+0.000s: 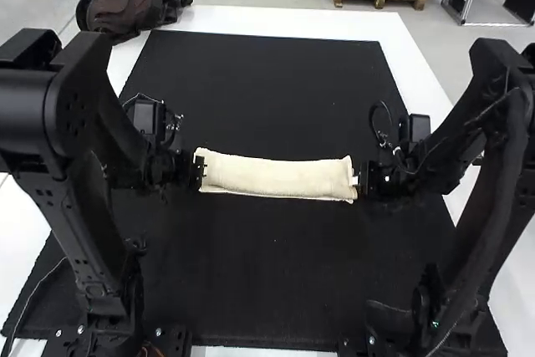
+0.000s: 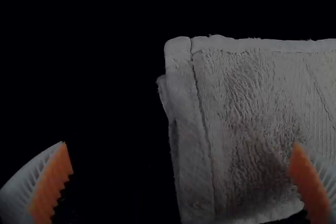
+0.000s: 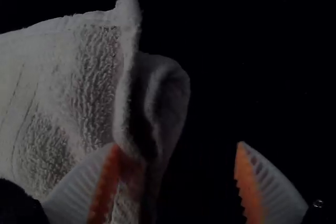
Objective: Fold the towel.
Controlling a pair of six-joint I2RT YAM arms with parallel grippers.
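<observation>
from where i stand, the white table is brightly lit, while the black mat swallows most of the light. the towel looks pale in the high view but grey in both dim wrist views, with deep shadow inside its fold at the right wrist. i can't tell the light's source.

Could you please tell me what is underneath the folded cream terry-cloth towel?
The flat black mat surrounds the towel and presumably continues beneath it, but the part directly underneath is covered. A curled cloth layer pokes out at the end nearer the right gripper.
</observation>
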